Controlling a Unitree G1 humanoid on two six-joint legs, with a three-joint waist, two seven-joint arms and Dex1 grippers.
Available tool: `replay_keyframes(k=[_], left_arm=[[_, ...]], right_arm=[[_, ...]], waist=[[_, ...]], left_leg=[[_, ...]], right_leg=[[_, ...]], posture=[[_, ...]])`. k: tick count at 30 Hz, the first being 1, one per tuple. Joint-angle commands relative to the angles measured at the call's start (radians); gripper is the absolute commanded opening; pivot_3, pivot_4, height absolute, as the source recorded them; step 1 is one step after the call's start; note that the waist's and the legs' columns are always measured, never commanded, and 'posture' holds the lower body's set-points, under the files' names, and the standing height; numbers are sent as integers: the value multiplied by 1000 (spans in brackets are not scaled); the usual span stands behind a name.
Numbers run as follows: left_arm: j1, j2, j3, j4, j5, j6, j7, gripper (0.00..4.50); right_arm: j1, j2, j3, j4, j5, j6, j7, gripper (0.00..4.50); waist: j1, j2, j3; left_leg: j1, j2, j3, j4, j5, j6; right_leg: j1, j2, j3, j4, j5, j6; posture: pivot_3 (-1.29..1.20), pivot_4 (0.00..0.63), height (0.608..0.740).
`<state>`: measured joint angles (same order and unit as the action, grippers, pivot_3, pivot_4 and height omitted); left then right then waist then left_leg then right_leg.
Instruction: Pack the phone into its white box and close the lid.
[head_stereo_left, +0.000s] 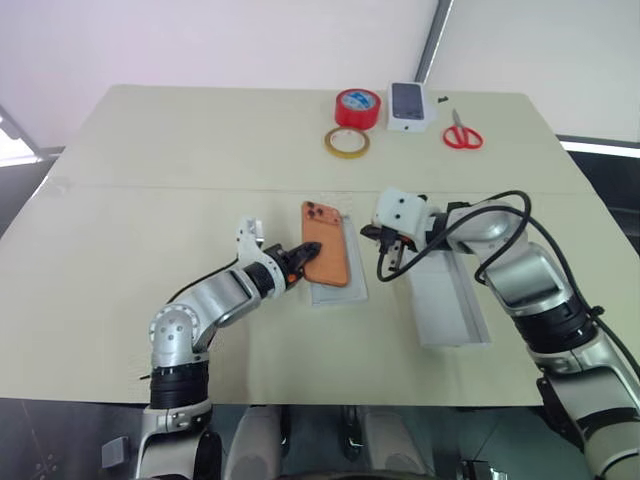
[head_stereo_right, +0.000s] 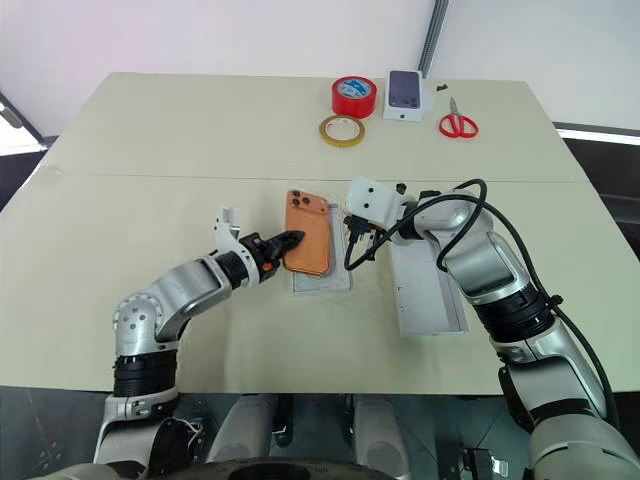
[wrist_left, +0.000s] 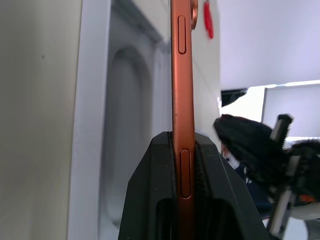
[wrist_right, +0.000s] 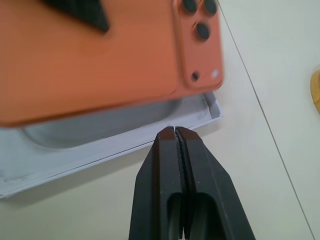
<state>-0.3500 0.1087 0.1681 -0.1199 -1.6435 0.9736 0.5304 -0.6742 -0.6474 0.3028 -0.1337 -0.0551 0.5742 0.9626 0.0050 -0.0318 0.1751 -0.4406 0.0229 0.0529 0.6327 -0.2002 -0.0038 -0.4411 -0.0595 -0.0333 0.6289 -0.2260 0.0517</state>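
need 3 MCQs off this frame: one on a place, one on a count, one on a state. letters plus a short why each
1. Where are the red scissors?
A. at the table's far edge, beside the small white box
B. under the phone
C. in the right gripper

2. How many tape rolls lie on the table?
A. one
B. two
C. four

3. What state is the orange phone in?
A. flat in the open white box
B. clamped by its edge in the left gripper, over the white tray
C. lying among the tape rolls

Answers:
1 A, they lie just right of that box.
2 B, a red roll and a yellow roll.
3 B, the left wrist view shows the fingers pinching its side; the right gripper is shut and holds nothing.
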Motion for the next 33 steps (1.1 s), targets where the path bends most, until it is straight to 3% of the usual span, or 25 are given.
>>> replay_keyframes(k=[1, 5, 9, 15, 27, 33], left_arm=[[-10, 17, -11, -29, -18, -7, -30, 491], [0, 31, -16, -36, -28, -12, -41, 2312], [21, 54, -24, -55, -33, -3, -59, 4428], [6, 146, -70, -89, 18, 40, -137, 4475], [-114, 149, -156, -19, 139, 91, -239, 4475], [-93, 215, -145, -49, 155, 155, -277, 4475]], right_arm=[[-10, -10, -31, -31, 8, 0, -11, 0], [-3, -17, -25, -30, 0, -3, -15, 0], [-3, -18, -23, -30, -1, 0, -17, 0], [-5, -10, -13, -18, -3, -4, -21, 0], [4, 2, 0, -22, -4, 10, -36, 0], [14, -4, -5, -38, -4, 27, -45, 0]], waist=[[4, 0, 0], [8, 0, 0], [9, 0, 0], [7, 0, 0], [8, 0, 0], [7, 0, 0]], left_leg=[[0, 0, 0, 0, 0, 0], [0, 0, 0, 1, 0, 0], [0, 0, 0, 1, 0, 0], [0, 1, 0, 1, 0, 0], [0, 0, 0, 2, 0, 0], [0, 0, 0, 2, 0, 0]], right_leg=[[0, 0, 0, 0, 0, 0], [0, 1, 0, 0, 0, 0], [1, 0, 0, 0, 0, 1], [1, 1, 0, 0, -1, 1], [1, 1, 0, 0, -1, 1], [1, 1, 0, 0, -1, 2]], posture=[[0, 150, 740], [0, 150, 740], [0, 150, 740], [0, 150, 740], [0, 150, 740], [0, 150, 740]])
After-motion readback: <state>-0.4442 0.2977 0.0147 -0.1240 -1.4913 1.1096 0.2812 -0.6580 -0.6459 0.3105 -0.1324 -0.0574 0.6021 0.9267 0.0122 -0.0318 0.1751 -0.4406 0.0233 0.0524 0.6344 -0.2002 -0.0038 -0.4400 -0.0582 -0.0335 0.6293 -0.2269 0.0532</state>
